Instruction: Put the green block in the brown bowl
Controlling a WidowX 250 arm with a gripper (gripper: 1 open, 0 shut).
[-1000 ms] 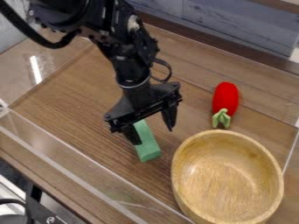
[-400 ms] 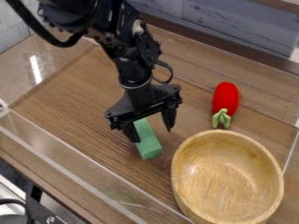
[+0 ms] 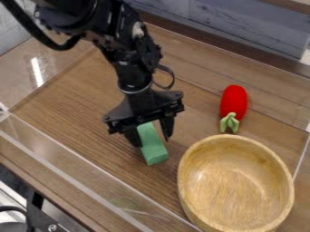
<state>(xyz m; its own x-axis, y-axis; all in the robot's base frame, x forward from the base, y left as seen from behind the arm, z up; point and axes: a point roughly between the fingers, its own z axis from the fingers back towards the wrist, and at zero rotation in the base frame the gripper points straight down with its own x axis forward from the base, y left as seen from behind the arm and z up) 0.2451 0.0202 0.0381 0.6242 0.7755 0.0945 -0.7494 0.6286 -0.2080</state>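
Now: end effector (image 3: 143,124) narrowed astride green block (image 3: 151,145) | brown bowl (image 3: 237,186) adjacent | red pepper toy (image 3: 233,102) behind bowl

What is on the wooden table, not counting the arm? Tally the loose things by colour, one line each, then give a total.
Green: 1, the green block, lying on the table between the pincer's fingers.
Red: 1, the pepper toy with a green stem.
Tan wood: 1, the brown bowl, with nothing in it.
Total: 3

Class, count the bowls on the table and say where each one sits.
1. The brown bowl sits at the lower right, beside the green block. None appears hidden.
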